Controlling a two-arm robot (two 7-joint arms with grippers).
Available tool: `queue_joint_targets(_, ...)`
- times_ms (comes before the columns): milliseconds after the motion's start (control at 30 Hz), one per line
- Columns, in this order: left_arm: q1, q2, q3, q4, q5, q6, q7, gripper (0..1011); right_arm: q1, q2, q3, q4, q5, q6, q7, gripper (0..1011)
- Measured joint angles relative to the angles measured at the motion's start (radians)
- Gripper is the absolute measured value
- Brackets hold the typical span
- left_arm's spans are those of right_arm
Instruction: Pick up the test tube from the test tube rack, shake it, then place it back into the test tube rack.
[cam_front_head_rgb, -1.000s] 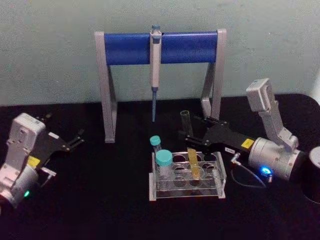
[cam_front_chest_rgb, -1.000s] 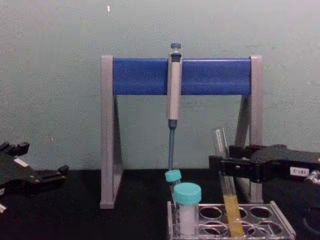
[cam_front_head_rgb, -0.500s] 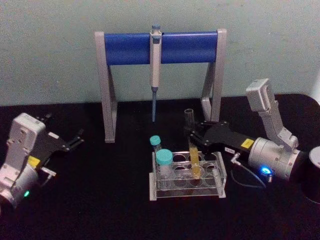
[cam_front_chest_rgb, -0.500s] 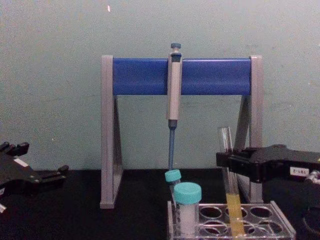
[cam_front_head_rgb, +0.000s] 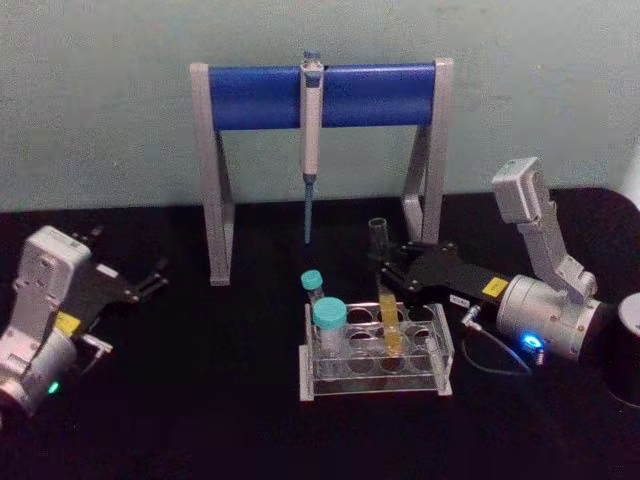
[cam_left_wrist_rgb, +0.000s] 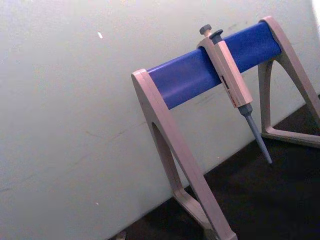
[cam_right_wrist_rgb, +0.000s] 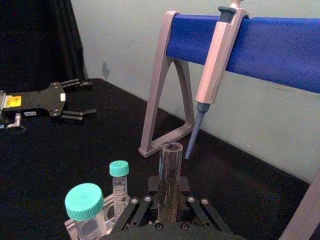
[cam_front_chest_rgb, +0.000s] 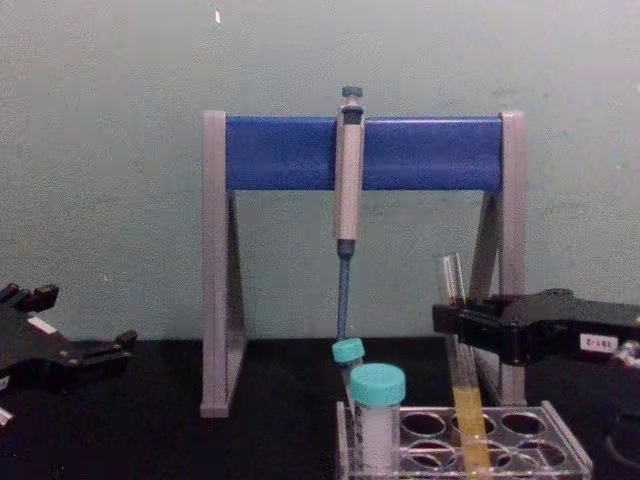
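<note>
The test tube (cam_front_head_rgb: 382, 288) stands nearly upright with its yellow-orange lower end down in a back-row hole of the clear test tube rack (cam_front_head_rgb: 442, 352). My right gripper (cam_front_head_rgb: 384, 268) reaches in from the right and is shut on the test tube's clear upper part, just above the rack. From the chest, the test tube (cam_front_chest_rgb: 461, 390) rises past the right gripper (cam_front_chest_rgb: 450, 318) out of the rack (cam_front_chest_rgb: 562, 442). In the right wrist view the test tube (cam_right_wrist_rgb: 170, 172) sits between the fingers (cam_right_wrist_rgb: 142, 206). My left gripper (cam_front_head_rgb: 150, 279) rests open on the table at far left.
Two teal-capped vials (cam_front_head_rgb: 327, 320) stand in the rack's left holes. Behind the rack stands the grey-and-blue pipette stand (cam_front_head_rgb: 255, 96) with a pipette (cam_front_head_rgb: 311, 120) hanging from it. A dark cylinder (cam_front_head_rgb: 628, 345) sits at the right edge. A cable (cam_front_head_rgb: 490, 355) loops right of the rack.
The test tube went from leaning to nearly upright in its rack hole, with the right gripper closing on it. The left arm stayed put.
</note>
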Motion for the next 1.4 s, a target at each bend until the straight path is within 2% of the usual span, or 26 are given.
queue_joint_targets(267,0.0,0.0,0.0,0.0,0.0,0.0,0.0,1001,0.0,0.001,0.0,0.0,0.0,-0.001,0.001,230)
queue_joint_targets(667,0.0,0.0,0.0,0.0,0.0,0.0,0.0,1001,-0.026,0.025,0.021,-0.062,0.049,-0.016,0.009,229)
queue_joint_targets(833,0.0,0.0,0.0,0.0,0.0,0.0,0.0,1001,-0.044,0.037,0.048,-0.119,0.072,-0.027,-0.015,229)
queue_joint_targets(1100,0.0,0.0,0.0,0.0,0.0,0.0,0.0,1001,-0.069,0.041,0.098,-0.187,0.104,-0.082,-0.051,229)
queue_joint_targets(1267,0.0,0.0,0.0,0.0,0.0,0.0,0.0,1001,-0.078,0.032,0.118,-0.193,0.098,-0.112,-0.083,229)
queue_joint_targets(1400,0.0,0.0,0.0,0.0,0.0,0.0,0.0,1001,-0.08,0.023,0.124,-0.19,0.075,-0.121,-0.108,229)
